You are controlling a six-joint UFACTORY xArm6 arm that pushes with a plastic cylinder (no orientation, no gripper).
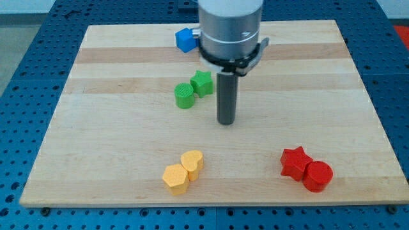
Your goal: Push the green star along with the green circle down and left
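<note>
Our tip (226, 121) rests on the tabletop (115, 147), just right of and below the touching green star (202, 83) and green circle (184, 96).

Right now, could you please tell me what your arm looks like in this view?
A wide silver-grey metal cylinder comes in from the view's top, ringed at its base by a black clamp with small tabs either side. Below it hangs a straight dark grey rod, round and plain, down to my tip. No cables or markings show.
</note>
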